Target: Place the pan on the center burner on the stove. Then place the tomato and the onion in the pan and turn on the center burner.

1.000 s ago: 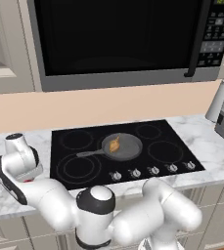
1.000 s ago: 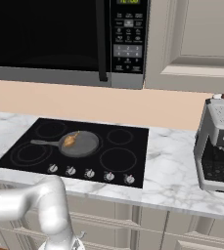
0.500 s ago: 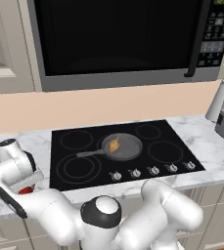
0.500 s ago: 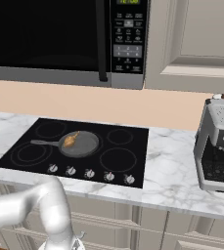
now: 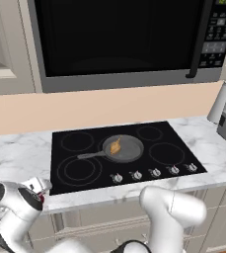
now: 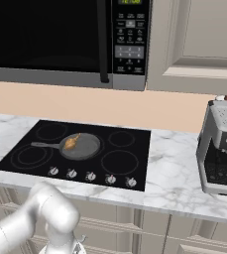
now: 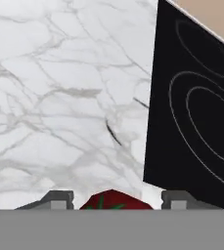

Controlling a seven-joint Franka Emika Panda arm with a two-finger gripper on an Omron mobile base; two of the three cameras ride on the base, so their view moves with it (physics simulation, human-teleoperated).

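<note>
The dark grey pan (image 5: 126, 148) (image 6: 83, 147) sits on the center burner of the black stove (image 5: 99, 133) (image 6: 135, 149), its handle pointing left. The golden-brown onion (image 5: 116, 146) (image 6: 71, 142) lies inside it. My gripper (image 5: 37, 190) (image 7: 117, 199) hangs over the front left of the marble counter, left of the stove. It is shut on the red tomato (image 7: 114, 201) (image 5: 40, 198), which shows between the two fingertips in the hand view. The stove's left edge (image 7: 196, 122) with two ring outlines runs down the right of that view.
Five silver knobs (image 5: 154, 173) (image 6: 91, 176) line the stove's front edge. A black microwave (image 5: 119, 39) (image 6: 60, 39) hangs above it. A coffee machine (image 6: 223, 149) stands on the counter at the right. Bare marble counter (image 5: 16, 153) lies left of the stove.
My hand has lifted higher and nearer the counter's front left edge, with the red tomato staying at its tip. The pan and onion have not moved.
</note>
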